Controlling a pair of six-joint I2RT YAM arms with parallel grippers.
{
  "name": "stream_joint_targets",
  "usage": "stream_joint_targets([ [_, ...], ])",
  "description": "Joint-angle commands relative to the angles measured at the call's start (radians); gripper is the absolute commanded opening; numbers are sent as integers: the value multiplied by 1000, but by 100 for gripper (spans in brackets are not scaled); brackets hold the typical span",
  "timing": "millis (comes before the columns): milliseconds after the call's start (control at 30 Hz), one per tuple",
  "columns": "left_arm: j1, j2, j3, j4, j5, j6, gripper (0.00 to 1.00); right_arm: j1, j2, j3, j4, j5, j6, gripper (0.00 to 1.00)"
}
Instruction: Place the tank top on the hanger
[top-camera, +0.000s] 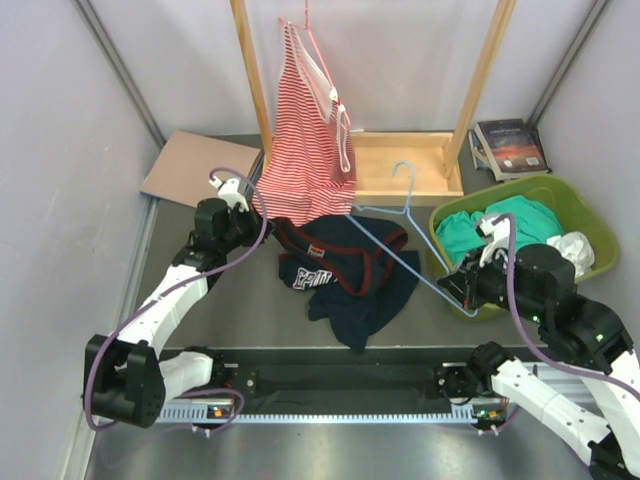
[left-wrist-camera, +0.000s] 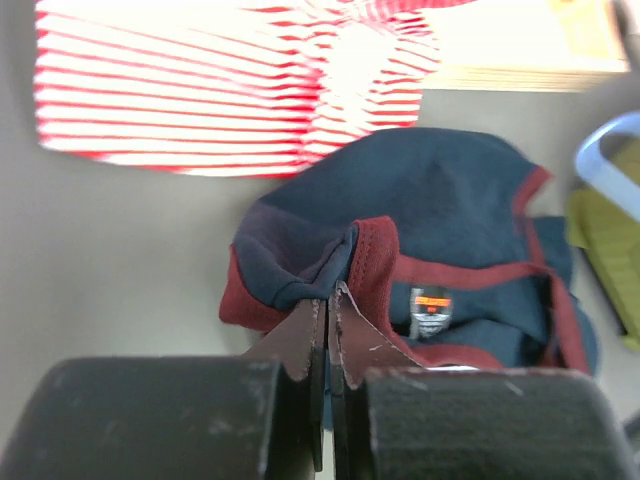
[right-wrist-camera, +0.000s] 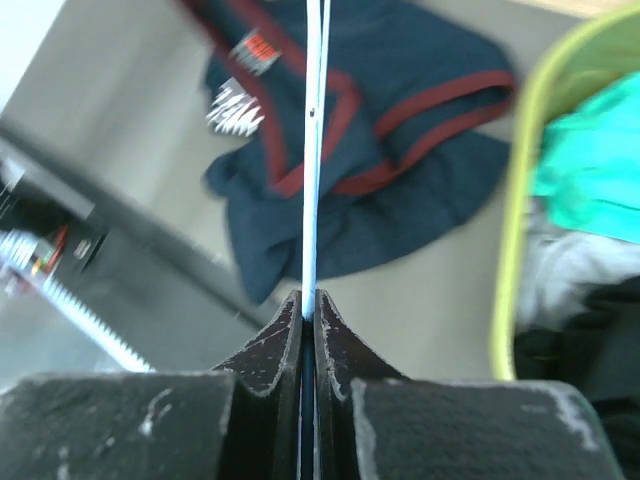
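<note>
At left hand (left-wrist-camera: 326, 298), tank top (left-wrist-camera: 450, 190), apparently pinched

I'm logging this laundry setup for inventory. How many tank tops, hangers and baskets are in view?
Tank tops: 2 (navy tank top, striped tank top)
Hangers: 2 (light-blue hanger, red hanger)
Baskets: 1 (green basket)
Total: 5

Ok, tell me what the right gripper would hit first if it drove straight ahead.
Probably the tank top: the right gripper, jaws shut on the hanger, points along its wire at that navy heap. Depth is unclear; bare table might come first.
</note>
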Motion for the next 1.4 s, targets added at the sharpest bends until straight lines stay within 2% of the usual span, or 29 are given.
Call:
stream_joint_targets([
  [0,20,-11,10,131,159,35,0,9,-10,27,-13,-215,-72,0],
  [167,24,-20,-5,178,292,10,0,7,-30,7,30,-341,-98,0],
  [300,26,-28,-10,180,353,-45,0,9,-61,-16,80,-353,-96,0],
  [533,26,-71,-2,137,383,-60,0,9,-44,-70,145,-370,-113,0],
  [833,26,-112,25,45,334,-26,0,9,-46,-92,149,-321,-124,0],
  [1367,26,-144,73,19,550,-51,0,6,-27,-193,369,-390,-118,0],
])
